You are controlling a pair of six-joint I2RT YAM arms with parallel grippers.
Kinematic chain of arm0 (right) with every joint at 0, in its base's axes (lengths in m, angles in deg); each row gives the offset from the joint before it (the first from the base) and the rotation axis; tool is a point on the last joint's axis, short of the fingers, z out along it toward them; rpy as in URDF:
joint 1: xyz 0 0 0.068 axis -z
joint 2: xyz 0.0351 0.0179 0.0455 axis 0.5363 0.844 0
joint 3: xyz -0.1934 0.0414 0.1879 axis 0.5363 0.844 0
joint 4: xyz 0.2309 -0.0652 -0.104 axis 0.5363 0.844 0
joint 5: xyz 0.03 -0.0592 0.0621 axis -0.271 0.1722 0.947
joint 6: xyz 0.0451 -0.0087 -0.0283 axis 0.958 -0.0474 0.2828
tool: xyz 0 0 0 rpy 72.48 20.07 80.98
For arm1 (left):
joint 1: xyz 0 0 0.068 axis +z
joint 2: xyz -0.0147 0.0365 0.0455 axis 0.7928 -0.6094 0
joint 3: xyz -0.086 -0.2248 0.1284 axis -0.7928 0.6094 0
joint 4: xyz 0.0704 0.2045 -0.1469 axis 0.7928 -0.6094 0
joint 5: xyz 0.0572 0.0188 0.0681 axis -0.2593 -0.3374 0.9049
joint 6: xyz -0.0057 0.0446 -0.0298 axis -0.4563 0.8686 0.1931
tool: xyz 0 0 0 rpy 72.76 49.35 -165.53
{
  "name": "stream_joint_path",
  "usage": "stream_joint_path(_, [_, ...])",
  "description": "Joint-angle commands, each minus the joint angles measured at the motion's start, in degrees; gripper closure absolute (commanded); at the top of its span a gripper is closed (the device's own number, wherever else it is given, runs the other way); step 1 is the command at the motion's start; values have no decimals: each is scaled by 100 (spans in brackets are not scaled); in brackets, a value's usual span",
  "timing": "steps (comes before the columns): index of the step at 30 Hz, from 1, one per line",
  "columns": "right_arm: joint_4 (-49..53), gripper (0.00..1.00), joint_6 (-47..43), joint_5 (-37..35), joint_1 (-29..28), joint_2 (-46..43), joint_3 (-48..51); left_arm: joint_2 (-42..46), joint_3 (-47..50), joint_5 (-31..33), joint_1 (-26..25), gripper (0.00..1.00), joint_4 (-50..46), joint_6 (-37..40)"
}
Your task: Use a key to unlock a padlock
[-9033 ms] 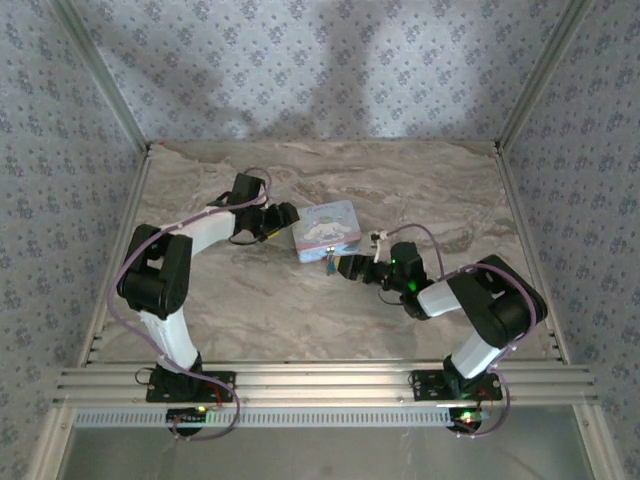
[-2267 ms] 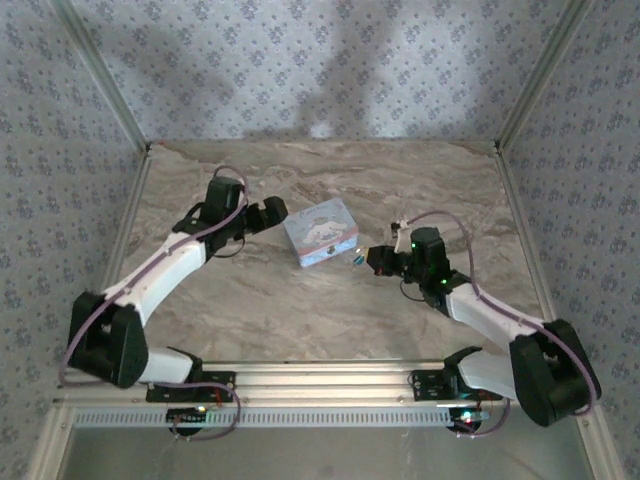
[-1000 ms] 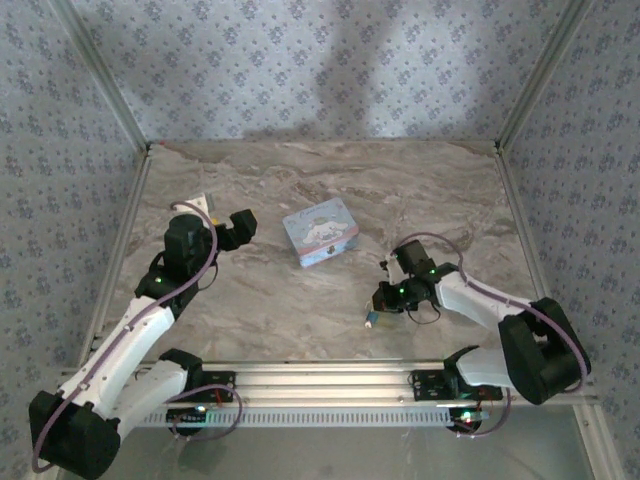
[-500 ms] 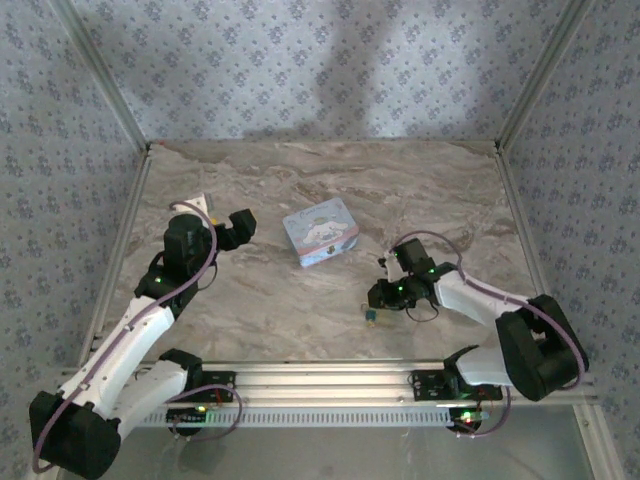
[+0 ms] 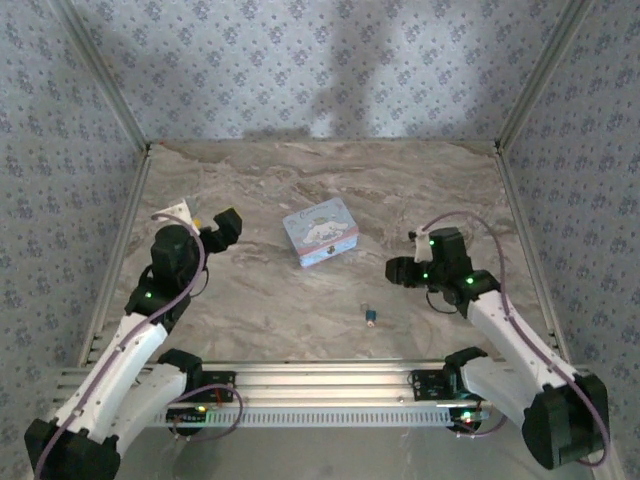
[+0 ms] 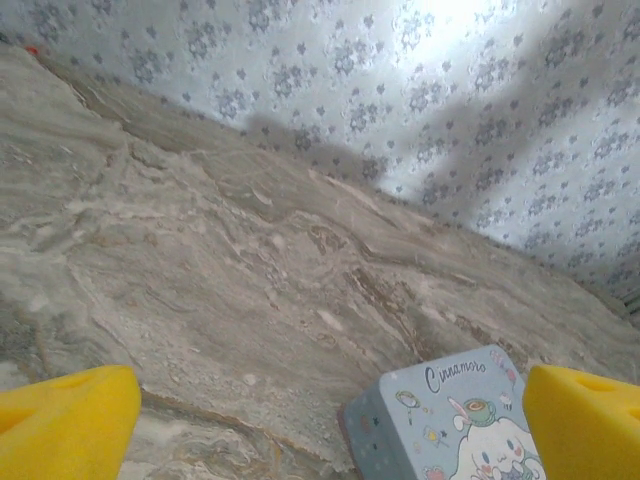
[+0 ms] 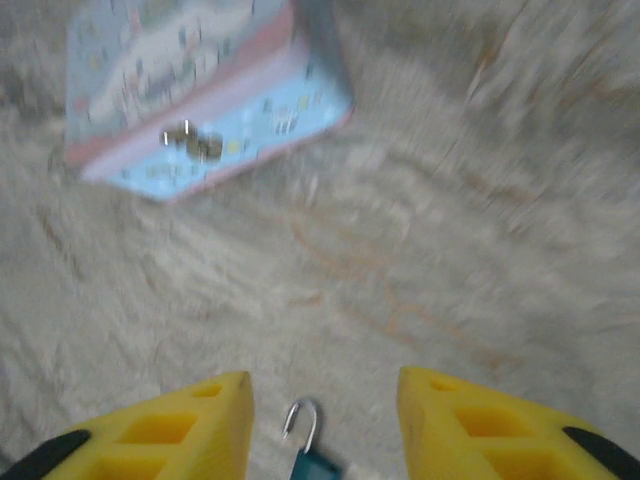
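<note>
A small teal padlock (image 5: 370, 318) lies on the marble table (image 5: 270, 290), its silver shackle (image 7: 303, 422) swung open. In the right wrist view the padlock (image 7: 312, 462) sits at the bottom edge, between and below my yellow fingers (image 7: 190, 425). My right gripper (image 7: 323, 395) is open and empty, hovering up and to the right of the padlock (image 5: 397, 270). My left gripper (image 5: 222, 228) is open and empty too, left of the tin (image 6: 330, 400). I cannot make out a key.
A light-blue Cinnamoroll tin (image 5: 320, 231) stands mid-table, its metal hasp (image 7: 190, 140) on the front side. The tin's corner (image 6: 450, 430) lies between the left fingers' line of sight. Patterned walls (image 5: 320, 60) and aluminium rails (image 5: 320, 385) enclose the table.
The right gripper has let go of the padlock on the table near the front and pulled back up and to the right. The left arm has drawn back well up and to the left.
</note>
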Motion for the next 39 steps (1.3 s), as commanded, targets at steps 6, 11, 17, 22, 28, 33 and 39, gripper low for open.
stream_joint_path(6, [-135,37,-739,-734,832,-924,-132,509,-21,354,75,2,-161,295])
stream_joint_path(11, [-407,28,-738,-681,1300,-1199,81,638,13,383,85,2,-256,309])
stream_joint_path(17, [-1082,2,-522,-914,1683,-1426,598,595,94,485,110,2,-212,376])
stream_joint_path(22, [-1670,0,-508,-1552,1914,-1355,947,601,316,911,121,2,-74,565])
stream_joint_path(28, [-3137,0,-1104,-2188,1979,-1136,1695,542,554,1452,154,2,221,1054])
stream_joint_path(33, [-4161,0,-1439,-2301,2080,-214,1893,262,633,2104,259,2,349,1562])
stream_joint_path(39, [-5726,0,-1414,-1802,2168,1244,1964,-260,654,2398,613,2,248,1938])
